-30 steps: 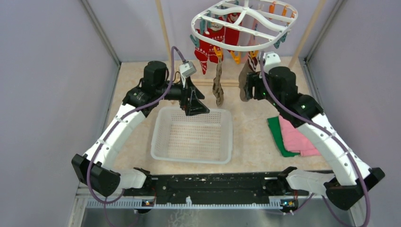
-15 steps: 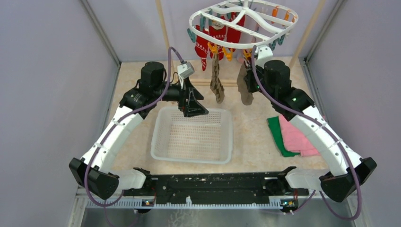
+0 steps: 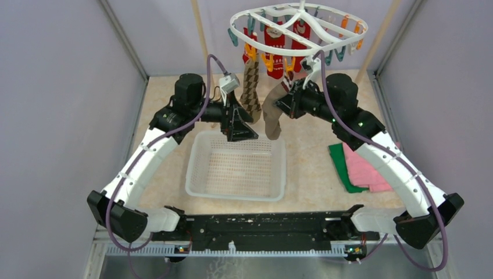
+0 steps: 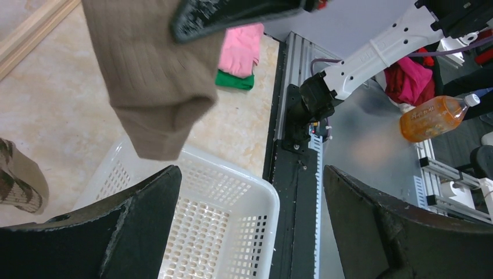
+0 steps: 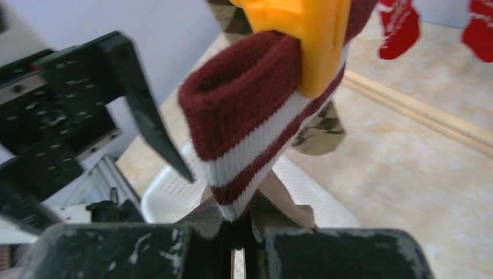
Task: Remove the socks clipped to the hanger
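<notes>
Hanger (image 3: 299, 29) is hung at top centre of the overhead view, socks (image 3: 273, 43) clipped round its rim; one brown sock (image 3: 271, 119) is seen slanted down-left from it toward the basket (image 3: 235, 168). Right fingers (image 5: 206, 224) are clamped together on its maroon striped cuff just under the orange clip (image 5: 302, 35); left fingers (image 4: 139, 221) are held wide apart, empty, above the basket. The sock is judged light, soft and stretchy, so hold is best taken at the cuff close to the clip.

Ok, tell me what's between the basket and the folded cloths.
Only bare tabletop, seen in the top view, between the white basket and the pink and green cloths.
</notes>
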